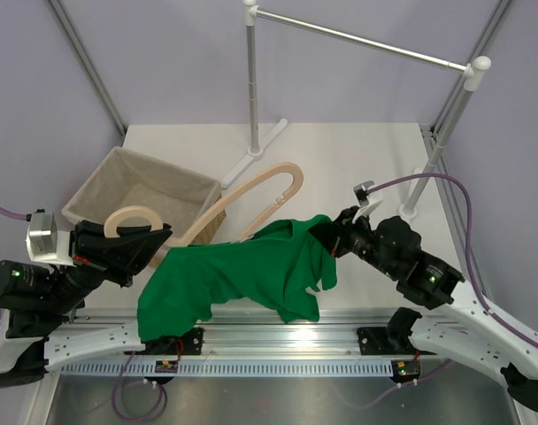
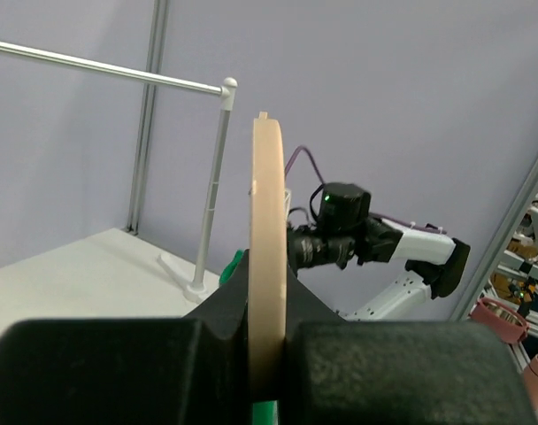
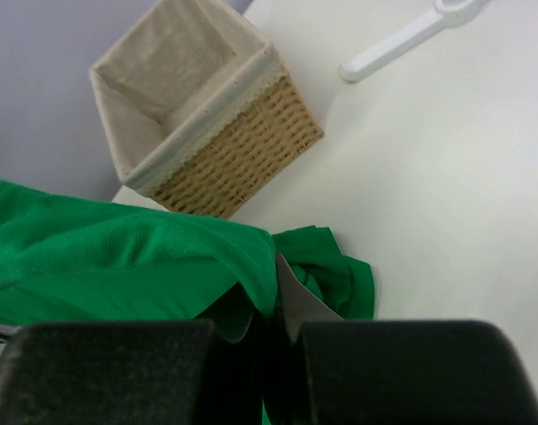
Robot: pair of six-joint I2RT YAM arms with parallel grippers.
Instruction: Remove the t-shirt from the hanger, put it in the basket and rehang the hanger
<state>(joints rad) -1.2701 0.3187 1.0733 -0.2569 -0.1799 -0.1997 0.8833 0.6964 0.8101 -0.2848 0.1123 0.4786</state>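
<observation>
Where t-shirt drapes, hanger partly hidden, right end effector tips buried

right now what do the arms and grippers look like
The left arm and right arm are white low down and black toward the wrist, each trailing a purple cable, with small green lights on the joints. The left gripper and right gripper have blocky matte black fingers.

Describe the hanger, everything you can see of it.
The hanger is pale beige, smooth, and looks wooden, with a curved hook and arched shoulders. The left gripper has its jaws shut on the hook end, seen edge-on in the left wrist view. The body slants across the table. One rounded end is bare, and part of the rest runs under the green t-shirt.
</observation>
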